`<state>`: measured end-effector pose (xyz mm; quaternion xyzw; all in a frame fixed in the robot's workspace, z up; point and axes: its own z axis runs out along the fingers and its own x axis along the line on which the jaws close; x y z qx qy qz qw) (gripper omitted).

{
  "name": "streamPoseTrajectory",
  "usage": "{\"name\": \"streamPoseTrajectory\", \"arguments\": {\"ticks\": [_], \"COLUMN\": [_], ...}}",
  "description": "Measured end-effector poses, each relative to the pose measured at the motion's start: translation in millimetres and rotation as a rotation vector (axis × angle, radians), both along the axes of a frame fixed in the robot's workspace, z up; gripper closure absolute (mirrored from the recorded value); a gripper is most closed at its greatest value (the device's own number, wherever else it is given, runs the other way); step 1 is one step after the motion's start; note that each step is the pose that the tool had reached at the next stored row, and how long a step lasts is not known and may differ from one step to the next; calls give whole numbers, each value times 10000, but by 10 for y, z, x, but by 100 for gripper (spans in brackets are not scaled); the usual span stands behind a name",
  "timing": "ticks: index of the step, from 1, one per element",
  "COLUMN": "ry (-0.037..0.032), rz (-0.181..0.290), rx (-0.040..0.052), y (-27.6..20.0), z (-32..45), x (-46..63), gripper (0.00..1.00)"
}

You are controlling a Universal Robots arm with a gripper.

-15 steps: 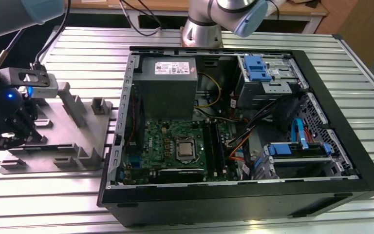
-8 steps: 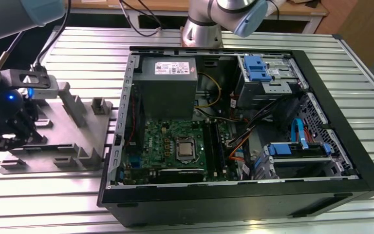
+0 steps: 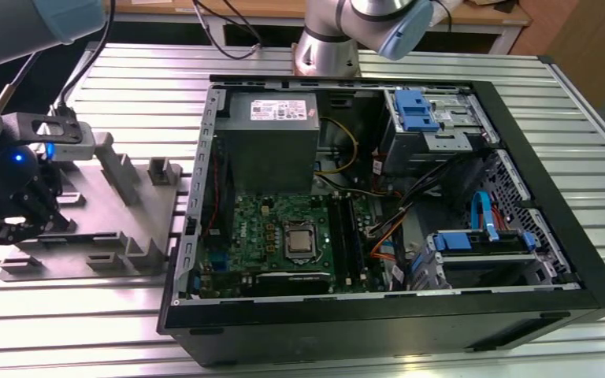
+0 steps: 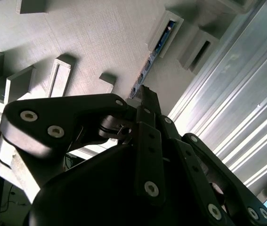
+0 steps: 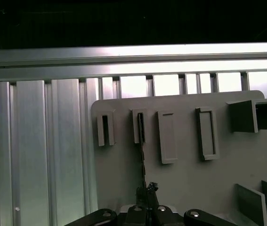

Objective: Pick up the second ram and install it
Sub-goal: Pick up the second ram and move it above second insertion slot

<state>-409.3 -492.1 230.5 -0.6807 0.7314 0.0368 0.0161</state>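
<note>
Second ram (image 5: 142, 157) stands on edge on the grey fixture plate (image 5: 190, 183), one end seated in one of the plate's raised slot blocks (image 5: 140, 127). The hand (image 5: 147, 189) is clamped on its other end. The plate lies on the slatted bench (image 3: 72, 303), beside the open computer case (image 3: 560, 213).

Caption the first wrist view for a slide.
Gripper shut on the second ram, edge-on in the grey fixture plate.
</note>
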Motion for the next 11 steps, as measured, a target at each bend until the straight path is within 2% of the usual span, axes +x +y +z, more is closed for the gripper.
{"name": "streamPoseTrajectory", "arguments": {"ticks": [7, 8, 9, 11], "ry": [0, 0, 0, 0], "rz": [0, 0, 0, 0], "rx": [0, 0, 0, 0], "y": [0, 0, 0, 0], "z": [-1, -1, -2, -2], "x": [0, 0, 0, 0], "gripper": [89, 84, 84, 71]}}
